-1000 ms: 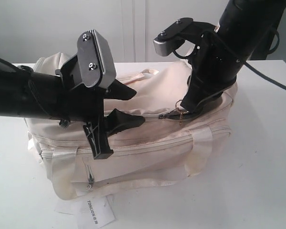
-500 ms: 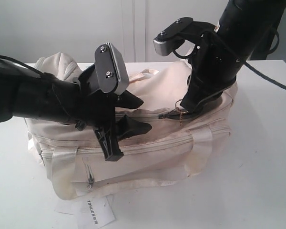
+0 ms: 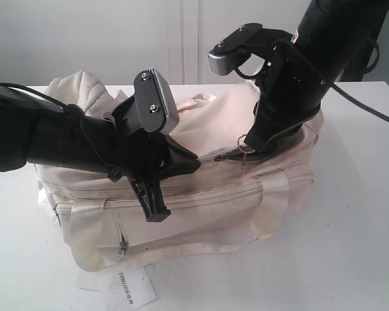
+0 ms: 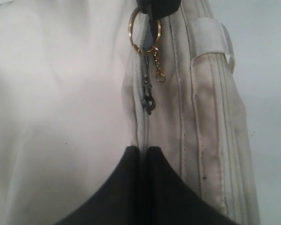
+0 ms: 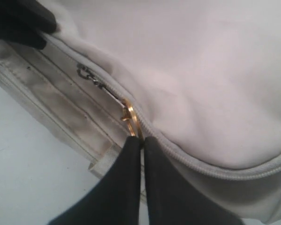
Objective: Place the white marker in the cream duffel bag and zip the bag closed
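bag [image 3: 246, 194]: we see it lying on the table [image 3: 356, 246], one long side facing the exterior camera, filling the middle of that view
marker: we cannot find it in any view
zip [image 4: 141, 93]: runs along the bag's top between the two grippers; we cannot tell how far it is closed overall
left gripper [image 3: 185, 162]: fingers pressed together with no gap, down on the bag's top; the zip seam runs in between them and they seem to pinch the bag there
right gripper [image 3: 249, 144]: near the left one, at about 3 o'clock from it in the exterior view; fingers closed tight on a gold ring [image 5: 132, 123]
ring: sits at the zip, a short chain [image 4: 158, 65] dangling from it
pull [image 4: 149, 101]: dark, lying on the zip between ring and left fingers
tag [image 3: 126, 285]: white printed paper on the table at the bag's 7 o'clock edge, apparently tucked partly under it
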Robot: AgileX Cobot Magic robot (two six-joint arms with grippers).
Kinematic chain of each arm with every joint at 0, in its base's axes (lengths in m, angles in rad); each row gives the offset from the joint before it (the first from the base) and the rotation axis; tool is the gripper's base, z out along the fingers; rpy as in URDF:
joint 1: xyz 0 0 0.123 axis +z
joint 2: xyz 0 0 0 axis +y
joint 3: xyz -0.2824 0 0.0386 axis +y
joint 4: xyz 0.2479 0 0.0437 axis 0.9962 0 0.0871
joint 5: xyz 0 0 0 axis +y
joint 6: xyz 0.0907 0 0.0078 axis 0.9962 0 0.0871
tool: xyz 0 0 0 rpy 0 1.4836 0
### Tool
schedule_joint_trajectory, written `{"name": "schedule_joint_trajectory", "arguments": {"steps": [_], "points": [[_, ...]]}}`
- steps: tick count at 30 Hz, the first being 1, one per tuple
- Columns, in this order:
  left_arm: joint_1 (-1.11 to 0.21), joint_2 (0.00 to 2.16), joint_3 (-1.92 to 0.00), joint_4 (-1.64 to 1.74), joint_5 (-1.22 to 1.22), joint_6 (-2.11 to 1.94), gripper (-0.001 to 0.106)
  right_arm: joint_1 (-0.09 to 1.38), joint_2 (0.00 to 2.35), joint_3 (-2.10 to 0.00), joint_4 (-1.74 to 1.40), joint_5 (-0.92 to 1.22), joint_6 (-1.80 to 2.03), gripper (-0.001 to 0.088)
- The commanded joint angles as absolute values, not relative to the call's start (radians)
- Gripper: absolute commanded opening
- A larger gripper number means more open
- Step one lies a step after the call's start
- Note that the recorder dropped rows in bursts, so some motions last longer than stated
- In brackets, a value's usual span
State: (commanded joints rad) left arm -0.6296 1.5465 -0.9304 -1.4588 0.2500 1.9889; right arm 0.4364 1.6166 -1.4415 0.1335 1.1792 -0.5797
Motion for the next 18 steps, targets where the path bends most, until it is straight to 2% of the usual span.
{"name": "schedule_joint_trajectory", "arguments": {"steps": [18], "points": [[-0.630, 1.547, -0.930, -1.463, 0.222, 1.925, 0.000, 0.436, 1.617, -1.442, 0.028, 1.209, -0.580, 0.0000]]}}
